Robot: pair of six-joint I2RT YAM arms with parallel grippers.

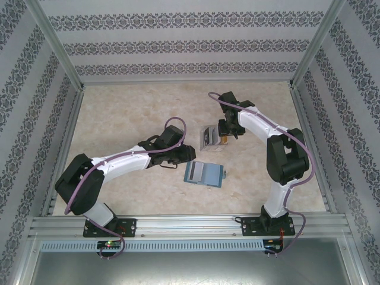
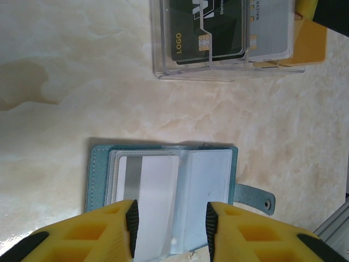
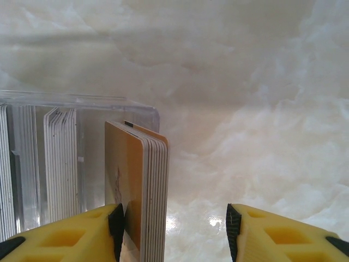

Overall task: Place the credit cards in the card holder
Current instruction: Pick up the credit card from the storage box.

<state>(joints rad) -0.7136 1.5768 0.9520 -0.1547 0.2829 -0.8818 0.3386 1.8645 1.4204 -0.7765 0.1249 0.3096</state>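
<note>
- The card holder (image 2: 210, 185) lies open and flat on the table (image 2: 60, 109), near the clear box (image 2: 229, 72). A light card (image 2: 158, 188) is seen in one of its pockets; how deep it sits cannot be told.
- The left gripper (image 2: 172, 232) is held at the far left corner of the card holder. Its jaws are wide apart and nothing is gripped by it.
- The right gripper (image 3: 174, 232) is placed at the end of the box, around a stack of orange cards (image 3: 143, 185). The jaws are parted wider than the stack. One pad (image 3: 116, 229) is touching it and the other is apart, so nothing is clamped.
- Black and grey cards (image 3: 60, 164) are standing in the other compartments.
- If the jaws are closed as they stand, the whole stack may be taken instead of one card, and some may be dropped on the way.
- The box is not held by anything, so it may be pushed or tipped by a finger.
- The card holder is soft and not pressed down. It may slide or fold when a card is pushed in.
</note>
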